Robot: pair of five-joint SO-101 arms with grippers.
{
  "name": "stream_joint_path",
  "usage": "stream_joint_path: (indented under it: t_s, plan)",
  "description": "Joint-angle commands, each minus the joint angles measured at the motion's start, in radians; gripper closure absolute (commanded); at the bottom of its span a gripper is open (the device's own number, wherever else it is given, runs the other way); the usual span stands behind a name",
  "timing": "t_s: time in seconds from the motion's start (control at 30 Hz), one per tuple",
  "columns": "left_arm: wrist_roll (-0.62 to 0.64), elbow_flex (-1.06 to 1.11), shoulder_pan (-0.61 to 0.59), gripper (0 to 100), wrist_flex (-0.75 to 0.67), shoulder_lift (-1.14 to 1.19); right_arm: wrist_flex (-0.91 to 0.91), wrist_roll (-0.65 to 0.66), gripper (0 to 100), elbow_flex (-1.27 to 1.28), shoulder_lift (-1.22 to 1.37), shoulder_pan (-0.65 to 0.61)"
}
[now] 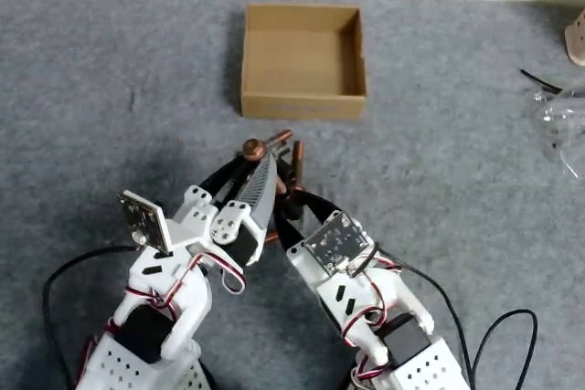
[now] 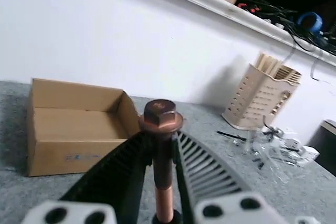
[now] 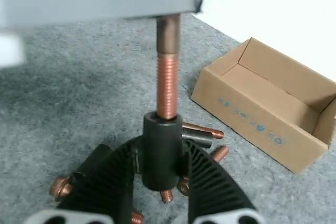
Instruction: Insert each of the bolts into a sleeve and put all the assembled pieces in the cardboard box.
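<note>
A copper-coloured bolt [image 2: 162, 129] with a flanged hex head is held above the middle of the grey carpeted surface [image 1: 101, 89], a little in front of the cardboard box [image 1: 302, 61]. The left gripper [image 2: 163, 148] has its ribbed black jaws pinching the bolt's shaft just under the head. The threaded tip of the bolt meets the open top of a black sleeve [image 3: 161, 137], in line with it, and seems to have just entered the mouth. That sleeve is pinched on both sides by the jaws of the right gripper [image 3: 161, 163]. On the surface under and just behind the two grippers lie several loose bolts [image 3: 202, 129] and a spare sleeve [image 3: 197, 139], close together. The cardboard box is open at the top, shows nothing inside, and sits near the middle of the far edge of the surface. Well off toward the far right corner stand a beige slotted rack [image 2: 262, 95] and, beside it, a scatter of clear plastic bits [image 2: 275, 148] near the right edge.
</note>
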Motion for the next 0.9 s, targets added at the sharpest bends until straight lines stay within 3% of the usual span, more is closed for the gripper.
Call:
stream_joint_path:
  t_s: [0.0,0.2,0.4,0.73,0.87]
  plan:
    - [0.0,-0.018,0.051,99,0.003,-0.018,-0.005,0.012,99.5,0.094,-0.01,-0.01]
    - [0.0,0.028,0.074,99,0.009,-0.019,-0.007,0.012,99.5,0.094,-0.01,0.016]
    - [-0.002,0.03,0.108,99,0.152,-0.019,-0.044,0.012,99.5,0.099,-0.01,0.022]
    - [-0.008,0.053,0.097,99,0.167,-0.018,-0.045,0.012,99.5,0.099,-0.01,0.022]
    - [-0.002,0.056,0.027,96,0.163,-0.018,-0.044,0.012,99.5,0.099,-0.01,0.022]
